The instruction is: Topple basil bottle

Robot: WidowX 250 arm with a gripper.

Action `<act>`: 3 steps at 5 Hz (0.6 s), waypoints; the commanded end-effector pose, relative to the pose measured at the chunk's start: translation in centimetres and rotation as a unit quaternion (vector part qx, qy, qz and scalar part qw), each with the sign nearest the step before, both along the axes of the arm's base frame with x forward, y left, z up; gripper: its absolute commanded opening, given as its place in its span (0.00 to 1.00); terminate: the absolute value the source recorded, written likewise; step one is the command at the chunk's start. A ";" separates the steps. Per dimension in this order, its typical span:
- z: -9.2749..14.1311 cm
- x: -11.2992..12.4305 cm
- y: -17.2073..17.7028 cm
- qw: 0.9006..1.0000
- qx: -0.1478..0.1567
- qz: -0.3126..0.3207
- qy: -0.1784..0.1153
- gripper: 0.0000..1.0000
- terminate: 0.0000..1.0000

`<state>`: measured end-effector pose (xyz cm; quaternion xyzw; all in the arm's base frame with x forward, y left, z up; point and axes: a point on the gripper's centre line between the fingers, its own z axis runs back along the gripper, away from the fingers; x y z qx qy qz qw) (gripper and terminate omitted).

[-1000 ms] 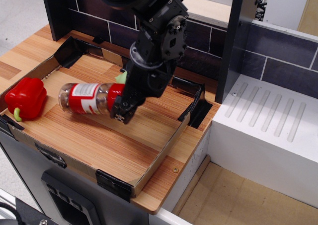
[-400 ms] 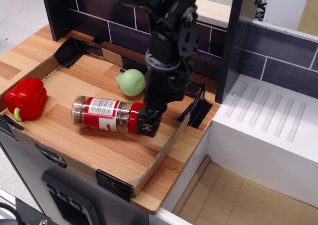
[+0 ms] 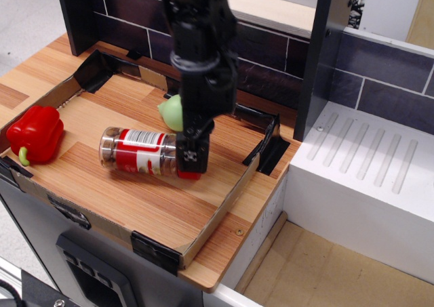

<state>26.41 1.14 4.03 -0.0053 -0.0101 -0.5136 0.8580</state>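
Pepper (image 3: pixel 35 134), red, sits at the left edge of the wooden tray (image 3: pixel 152 198); just to its right, apart from it, the basil bottle (image 3: pixel 139 151) lies on its side mid-tray, clear glass base toward the pepper, red-and-white label up, red cap at its right end; the gripper (image 3: pixel 190 159) stands directly in front of that cap, hiding most of it; whether the jaws clasp the cap or merely rest against it cannot be told; behind the arm, a pale green fruit (image 3: pixel 171 112) shows only partly.
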 end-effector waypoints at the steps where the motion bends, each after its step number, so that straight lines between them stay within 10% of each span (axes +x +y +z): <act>1: 5.8 0.7 1.4 0.994 -0.003 0.090 -0.068 1.00 0.00; 2: 5.8 0.7 1.4 0.994 -0.003 0.090 -0.068 1.00 0.00; 3: 5.8 0.7 1.4 0.994 -0.003 0.090 -0.068 1.00 1.00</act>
